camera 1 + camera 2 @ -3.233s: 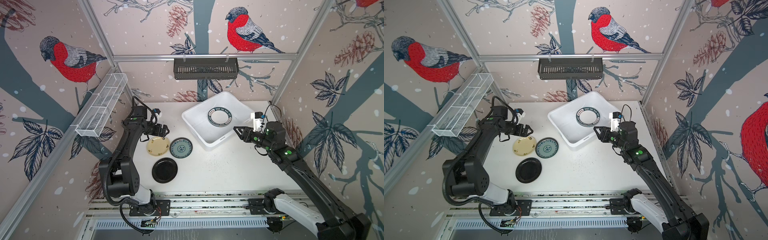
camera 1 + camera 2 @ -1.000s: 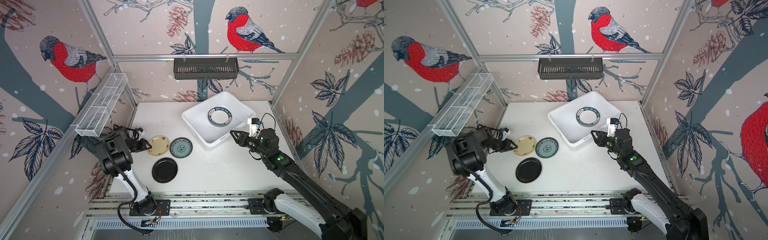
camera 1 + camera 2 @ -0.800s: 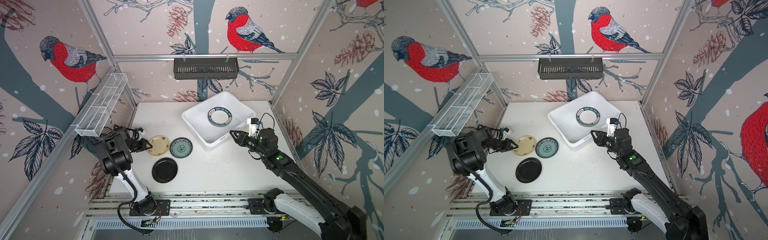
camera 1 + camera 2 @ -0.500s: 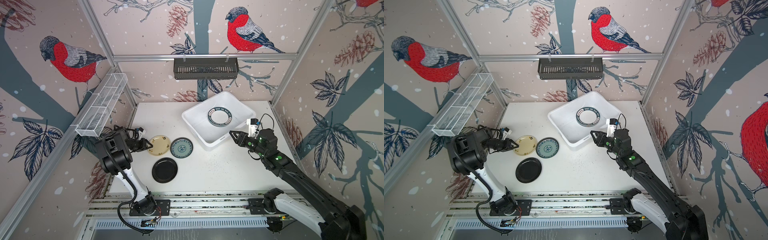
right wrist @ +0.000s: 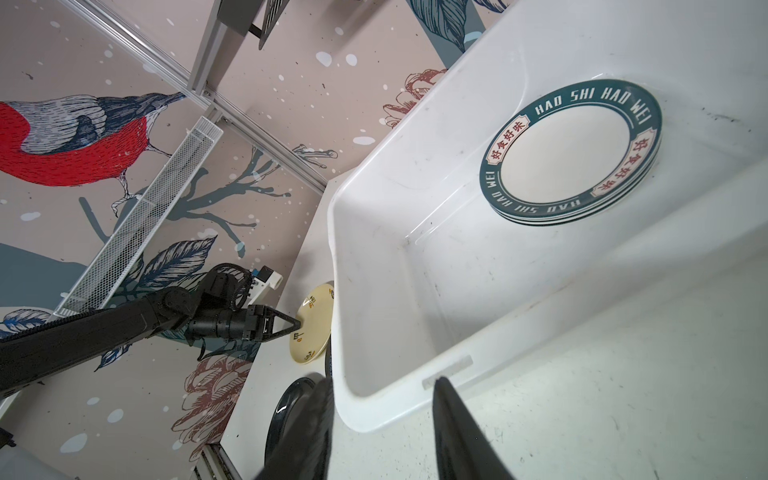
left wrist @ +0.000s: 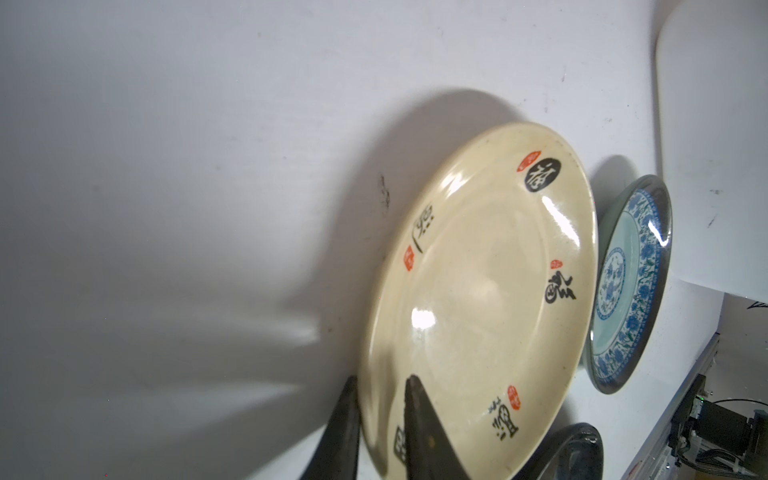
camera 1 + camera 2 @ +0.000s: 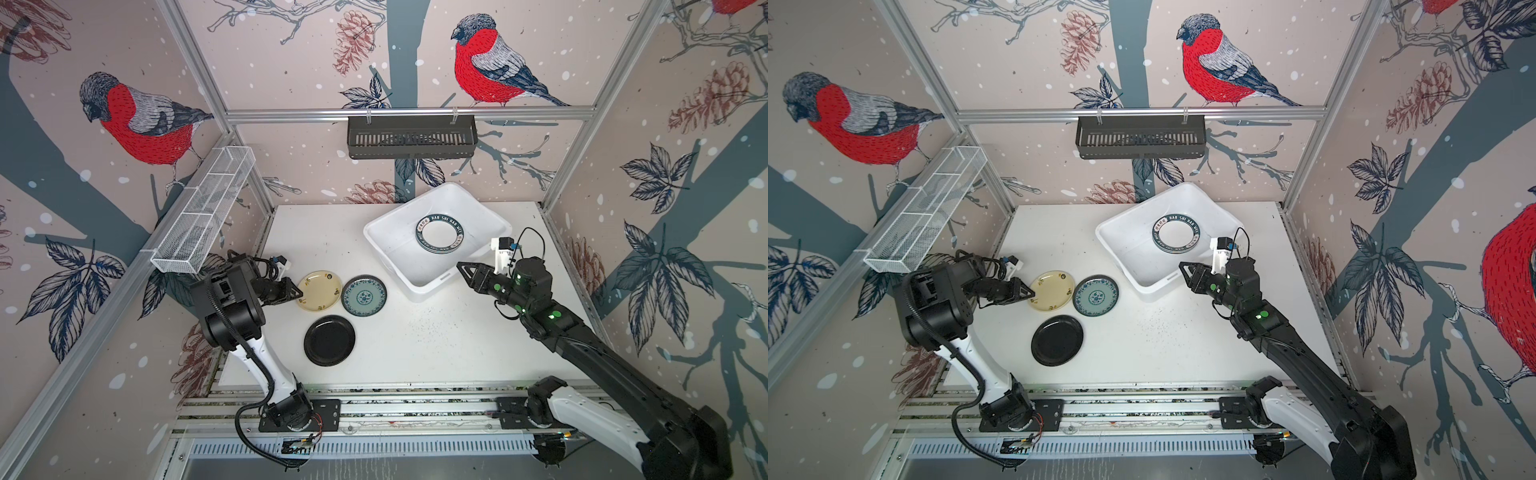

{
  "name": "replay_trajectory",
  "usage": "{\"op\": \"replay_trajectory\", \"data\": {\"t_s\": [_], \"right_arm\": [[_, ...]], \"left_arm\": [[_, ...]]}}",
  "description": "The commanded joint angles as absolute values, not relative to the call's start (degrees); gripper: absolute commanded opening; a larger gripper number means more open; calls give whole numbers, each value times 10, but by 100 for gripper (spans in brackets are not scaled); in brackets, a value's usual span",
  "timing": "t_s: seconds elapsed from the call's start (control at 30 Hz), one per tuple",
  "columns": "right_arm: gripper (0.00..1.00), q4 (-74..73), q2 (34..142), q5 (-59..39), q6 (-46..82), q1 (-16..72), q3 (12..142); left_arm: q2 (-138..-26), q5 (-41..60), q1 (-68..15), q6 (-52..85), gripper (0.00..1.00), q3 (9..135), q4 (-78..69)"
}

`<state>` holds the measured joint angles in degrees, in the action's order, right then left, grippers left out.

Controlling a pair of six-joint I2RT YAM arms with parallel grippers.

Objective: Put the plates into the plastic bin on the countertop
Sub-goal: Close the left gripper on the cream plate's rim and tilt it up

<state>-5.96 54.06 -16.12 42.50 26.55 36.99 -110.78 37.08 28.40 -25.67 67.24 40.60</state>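
On the top plate (image 5: 569,153) in the plastic bin (image 5: 415,299), far right: the dark teal rim reads "HAO SHI HAO WEI", printed twice, with red characters 好食好味 in cream panels between. On the cream-yellow plate (image 6: 482,299), left of the bin: black brush characters with red seals. Only 福 is legible, white on a black disc.

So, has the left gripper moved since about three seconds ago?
Yes. In a top view the left gripper has swung from behind the cream-yellow plate to its left rim, farther from the plastic bin, and is now closing on that rim.
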Motion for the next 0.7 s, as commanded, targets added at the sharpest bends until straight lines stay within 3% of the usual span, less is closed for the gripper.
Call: {"op": "replay_trajectory", "data": {"t_s": [0.0,0.33,0.67], "right_arm": [[41,-86,543,-161,433,268,369],[41,-92,547,-161,435,272,367],[41,-101,555,-161,438,279,367]], "left_arm": [[-1102,374,286,-258,15,671,412],[-1101,389,288,-245,12,671,412],[-1097,402,295,-239,0,671,417]]}}
